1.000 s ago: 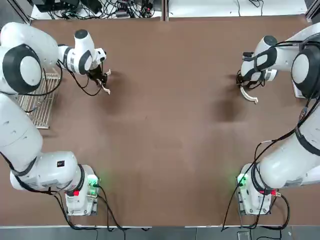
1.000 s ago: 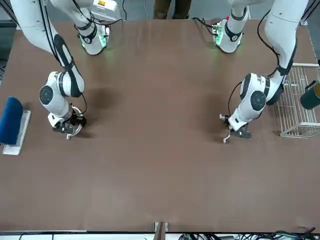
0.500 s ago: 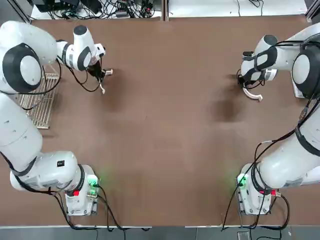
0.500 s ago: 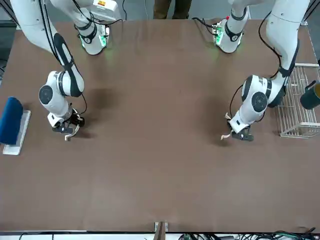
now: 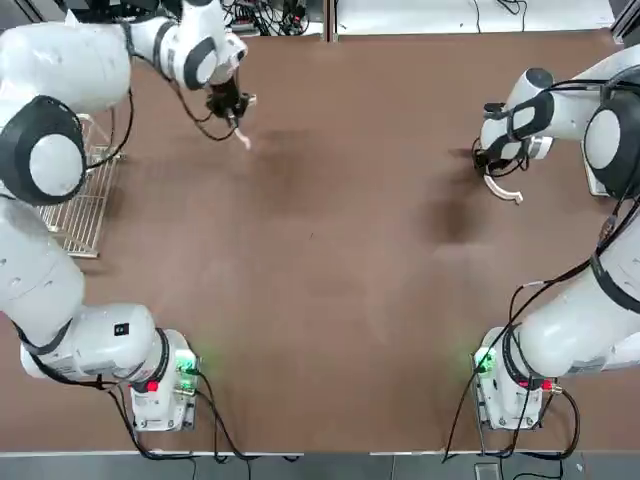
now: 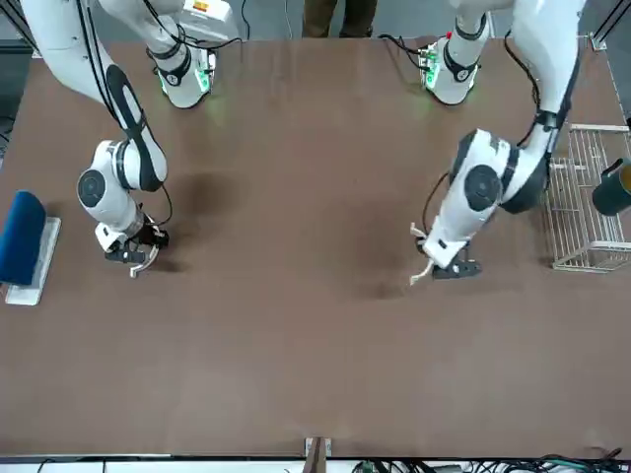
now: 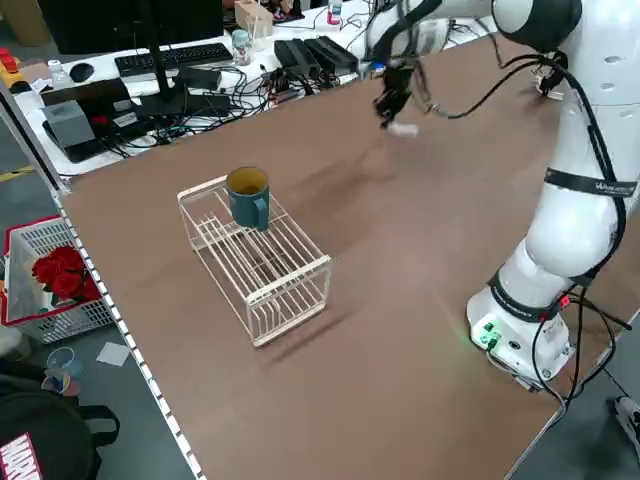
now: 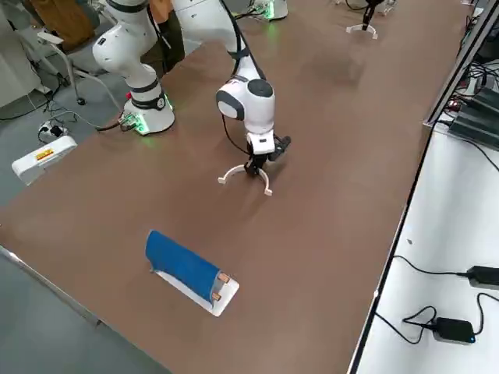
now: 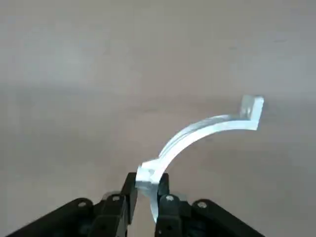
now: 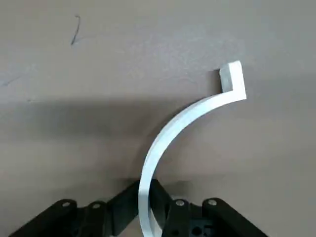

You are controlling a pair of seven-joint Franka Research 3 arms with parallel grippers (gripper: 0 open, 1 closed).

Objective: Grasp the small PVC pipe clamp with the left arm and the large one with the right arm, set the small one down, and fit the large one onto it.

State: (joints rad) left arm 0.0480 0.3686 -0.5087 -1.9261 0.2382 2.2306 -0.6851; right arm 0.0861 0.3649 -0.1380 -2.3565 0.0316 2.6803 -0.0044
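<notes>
Up near the far edge of the bench (image 5: pixel 330 260), toward its far left corner, the left gripper (image 5: pixel 232 105) is clenched on the small clamp (image 5: pixel 243 138), holding it clear of the surface; in the left wrist view its fingers (image 9: pixel 167 202) pinch one end of the clip (image 9: pixel 197 136) while the tabbed end juts free. Near the bench's right edge, the right gripper (image 5: pixel 492 168) grasps the large clamp (image 5: pixel 502 190) low over the bench, the arc (image 10: pixel 180 128) curving away from the closed fingers. A wire rack (image 7: pixel 262 255) with a mug (image 7: pixel 247 195) sits by the left edge, and a blue block (image 8: pixel 183 265) by the right edge.
</notes>
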